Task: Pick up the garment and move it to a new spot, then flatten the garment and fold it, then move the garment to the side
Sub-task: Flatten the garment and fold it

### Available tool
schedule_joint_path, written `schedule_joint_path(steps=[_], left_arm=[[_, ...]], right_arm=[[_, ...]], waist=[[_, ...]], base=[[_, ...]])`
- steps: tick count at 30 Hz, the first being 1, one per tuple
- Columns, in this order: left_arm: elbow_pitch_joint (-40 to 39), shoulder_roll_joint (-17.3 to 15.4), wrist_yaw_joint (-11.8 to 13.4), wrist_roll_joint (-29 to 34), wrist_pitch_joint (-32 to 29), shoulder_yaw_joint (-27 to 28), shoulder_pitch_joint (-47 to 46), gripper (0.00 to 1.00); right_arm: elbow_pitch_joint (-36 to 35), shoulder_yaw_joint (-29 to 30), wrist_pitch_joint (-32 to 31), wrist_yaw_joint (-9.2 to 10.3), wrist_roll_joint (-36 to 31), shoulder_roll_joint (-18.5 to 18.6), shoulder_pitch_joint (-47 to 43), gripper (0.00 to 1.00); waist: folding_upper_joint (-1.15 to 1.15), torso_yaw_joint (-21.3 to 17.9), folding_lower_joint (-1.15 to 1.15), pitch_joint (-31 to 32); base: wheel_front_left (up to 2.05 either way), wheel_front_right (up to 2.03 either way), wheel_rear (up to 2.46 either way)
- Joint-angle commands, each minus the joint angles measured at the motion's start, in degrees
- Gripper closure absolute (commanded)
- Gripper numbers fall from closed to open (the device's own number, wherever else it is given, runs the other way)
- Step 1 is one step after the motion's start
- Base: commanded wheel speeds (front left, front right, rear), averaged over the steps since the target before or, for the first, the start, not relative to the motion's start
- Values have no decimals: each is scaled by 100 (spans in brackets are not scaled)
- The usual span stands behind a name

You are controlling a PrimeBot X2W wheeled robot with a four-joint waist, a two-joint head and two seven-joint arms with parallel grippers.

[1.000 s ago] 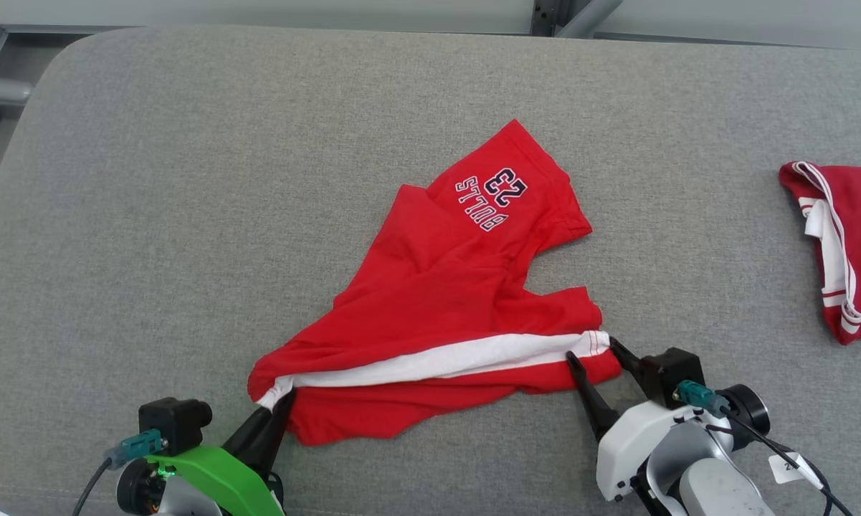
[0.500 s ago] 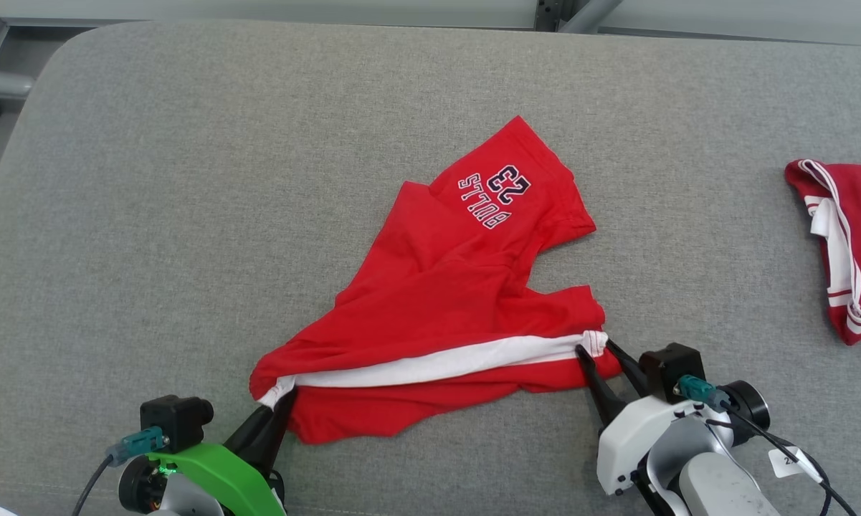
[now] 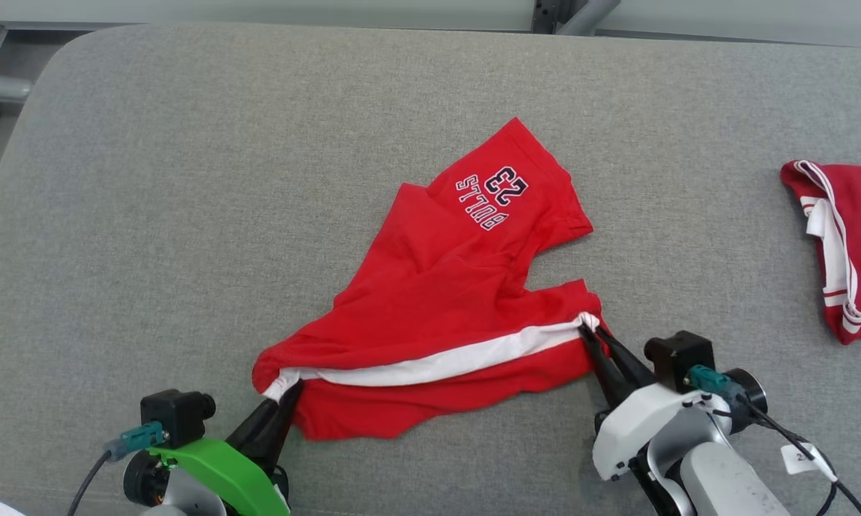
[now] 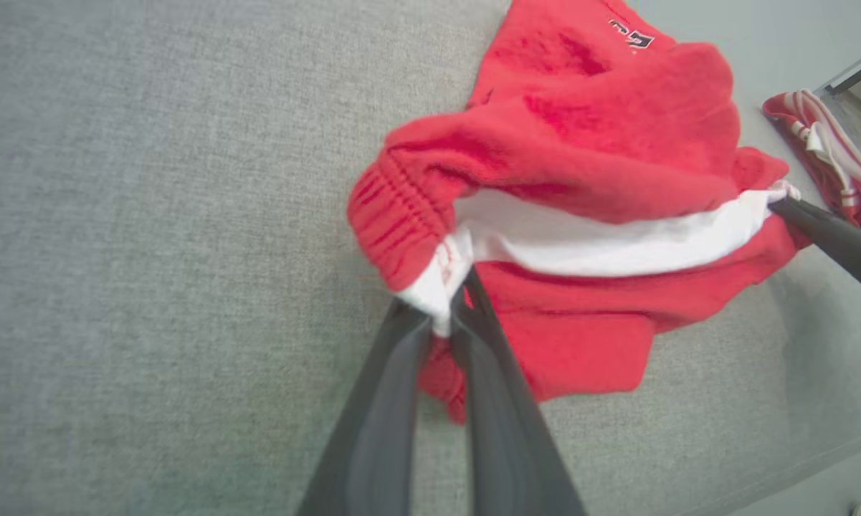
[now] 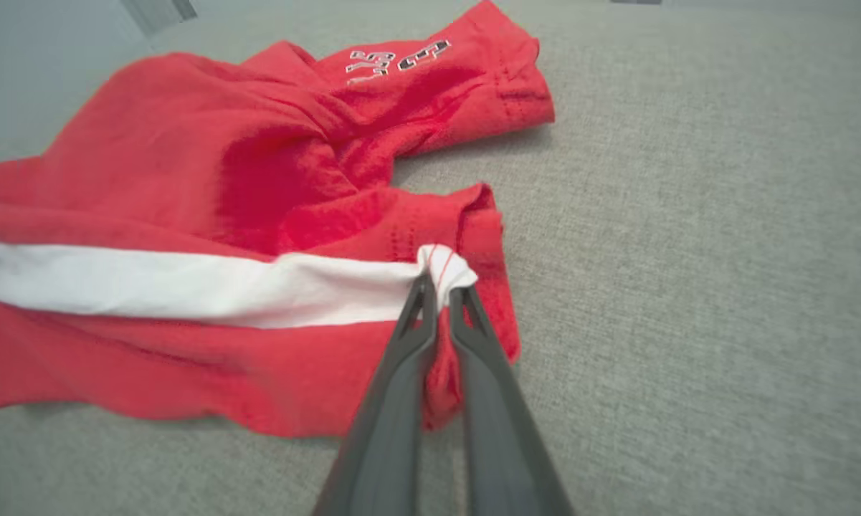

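The garment [image 3: 444, 287] is a pair of red shorts with a white waistband and a "BULLS 23" print, lying crumpled mid-table. My left gripper [image 3: 287, 387] is shut on the waistband's left end, where white fabric is pinched between its fingertips [image 4: 448, 315]. At the waistband's right end, my right gripper [image 3: 591, 328] is shut on the white corner [image 5: 441, 276]. The band stretches between the two grippers, slightly raised off the surface. In the left wrist view the garment [image 4: 581, 165] bunches above the fingers, and the right gripper's finger [image 4: 831, 240] enters from the right.
A second red and white garment [image 3: 835, 244] lies at the table's right edge, also in the left wrist view [image 4: 831, 158]. The grey padded table [image 3: 186, 215] spreads wide to the left and behind. A metal frame [image 3: 573, 14] runs past the far edge.
My right gripper closed its open fingers onto the waistband's right corner and lifted it a little. The left gripper kept its grip on the left end.
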State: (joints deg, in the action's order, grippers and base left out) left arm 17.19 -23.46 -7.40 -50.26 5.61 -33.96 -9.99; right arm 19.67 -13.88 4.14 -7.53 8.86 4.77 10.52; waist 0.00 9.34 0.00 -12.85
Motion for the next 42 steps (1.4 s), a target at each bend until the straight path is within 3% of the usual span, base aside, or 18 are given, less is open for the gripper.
schedule_joint_path(steps=[1,9,15,20,24,28,33,38,42], left_arm=[[-194,-104,-14,-110,-30,-18,24,100],[-1581,-645,95,-309,-150,257,241,100],[-3455,-1249,328,-514,-574,588,244,100],[-4907,-1762,458,-844,-1136,1022,-235,100],[-5296,-2178,523,-1312,-1837,1450,-1137,100],[-4719,-2328,526,-1621,-2597,1655,-2601,100],[-3162,-1831,396,-1316,-3127,1301,-4711,100],[-1156,-1016,302,-628,-2739,1040,-6502,100],[206,-592,176,191,-1790,808,-7459,100]], right_arm=[[-223,64,63,9,236,-9,-134,100],[-1718,241,-219,8,1052,172,-443,100],[-3383,577,-684,7,1653,331,-581,100],[-4586,829,-1088,5,2137,331,-300,100],[-4991,1089,-1496,5,2372,322,416,100],[-4432,1319,-1941,5,2283,341,1834,100],[-3045,1225,-2174,5,1918,127,3991,100],[-1285,1346,-1653,5,1506,-137,5943,100],[31,1406,-437,9,1379,-175,7133,100]], waist=[[0,-33,0,41],[0,-240,0,143],[0,-454,0,136],[0,-568,0,-129],[0,-611,0,-643],[0,-657,0,-1364],[0,-693,0,-2113],[0,-888,0,-2421],[0,-1050,0,-2530]], base=[[0,0,0],[0,0,0],[0,0,0],[0,0,0],[0,0,0],[0,0,0],[0,0,0],[0,0,0],[0,0,0]])
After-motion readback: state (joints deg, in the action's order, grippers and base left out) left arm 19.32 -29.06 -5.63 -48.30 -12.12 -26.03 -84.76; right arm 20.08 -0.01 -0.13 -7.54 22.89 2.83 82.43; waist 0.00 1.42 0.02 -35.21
